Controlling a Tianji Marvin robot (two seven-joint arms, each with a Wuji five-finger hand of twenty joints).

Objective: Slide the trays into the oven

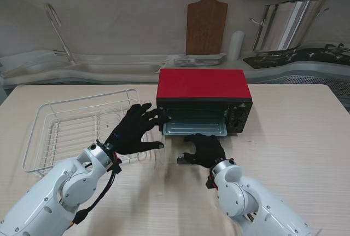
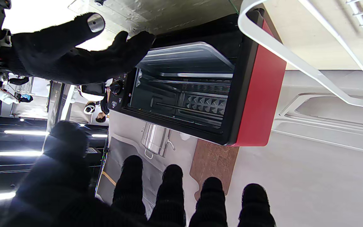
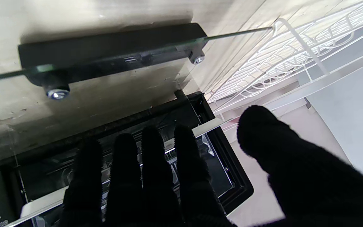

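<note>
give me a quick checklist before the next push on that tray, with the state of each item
1. Oven door open: ok, the glass door lies folded down.
2. Tray lined up with the opening: ok, its front edge still sticks out of the mouth.
3. Tray seated on a rail: cannot tell.
4. Right hand behind the tray: ok, it sits over the door, fingers toward the oven.
5. Left hand out of the tray's path: ok, it is at the oven's left front corner, fingers spread.
6. Wire rack holding another tray: not ok, none visible.

Stand camera looks down on the table; wrist cameras (inverted) closely face the shared oven [image 1: 203, 100]
</note>
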